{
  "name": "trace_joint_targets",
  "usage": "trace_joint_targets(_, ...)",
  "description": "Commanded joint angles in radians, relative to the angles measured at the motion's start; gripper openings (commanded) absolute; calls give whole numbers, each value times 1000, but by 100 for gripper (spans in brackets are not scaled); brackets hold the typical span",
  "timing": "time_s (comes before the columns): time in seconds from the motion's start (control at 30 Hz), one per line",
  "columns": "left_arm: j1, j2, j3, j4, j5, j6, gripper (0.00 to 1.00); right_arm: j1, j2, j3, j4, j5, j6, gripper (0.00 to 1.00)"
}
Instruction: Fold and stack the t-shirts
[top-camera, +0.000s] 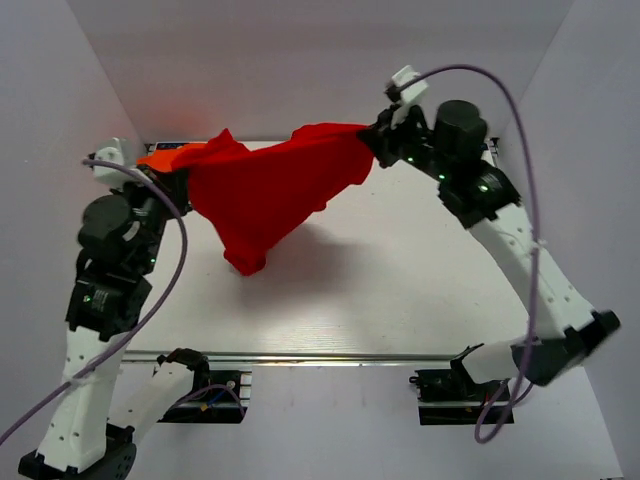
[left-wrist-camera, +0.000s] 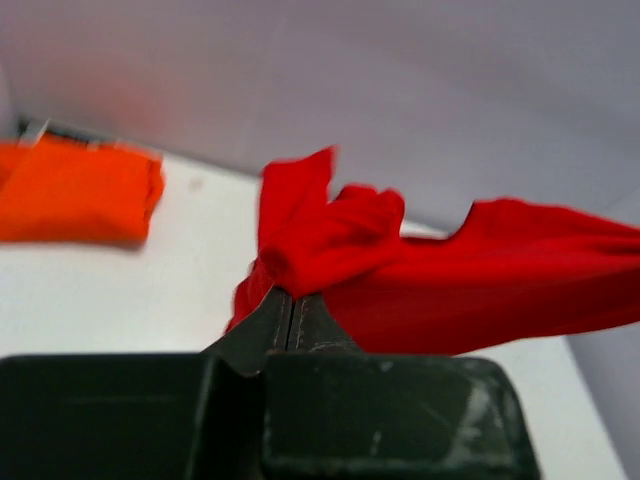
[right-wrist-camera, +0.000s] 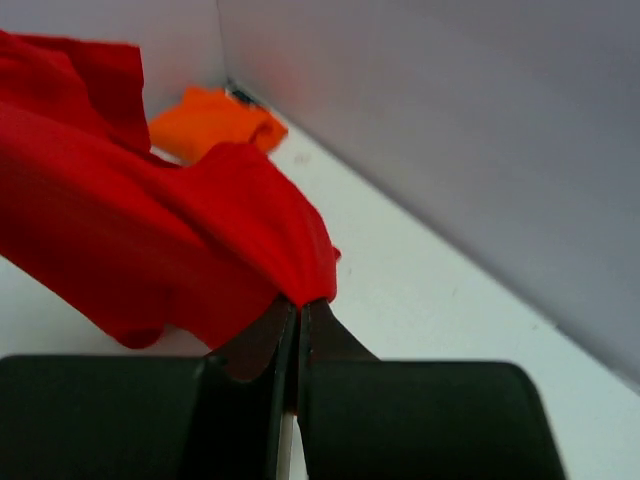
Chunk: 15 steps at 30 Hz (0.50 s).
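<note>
Jaws of the left gripper (left-wrist-camera: 291, 303) are pressed together on a bunched edge of the red shirt (top-camera: 270, 195) at its 9 o'clock end. The right gripper (right-wrist-camera: 298, 308) is pinched closed on the 2 o'clock corner. The shirt hangs stretched between them above the far half of the table (top-camera: 420, 290), its loose middle sagging toward 7 o'clock. The orange shirt (top-camera: 165, 157) lies folded at the table's 10 o'clock corner, partly behind the red one.
</note>
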Motion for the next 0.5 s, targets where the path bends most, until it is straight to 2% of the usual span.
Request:
trace_joint_targets(0.0,-3,-4,123,-11,75,61,0,-1,-162,-12,54,18,37,0)
trace_joint_targets(0.2,9,-50,344,-9,244,108,0,-1,-374,34,66,-9,37,0)
trace_joint_targets(0.33,9,-59,482,-9,337,109,0,-3,-438,140,0,-9,30,0)
trace_joint_targets(0.47,9,-39,548,2,465,109,0,-3,-501,188,-20,-26,13,0)
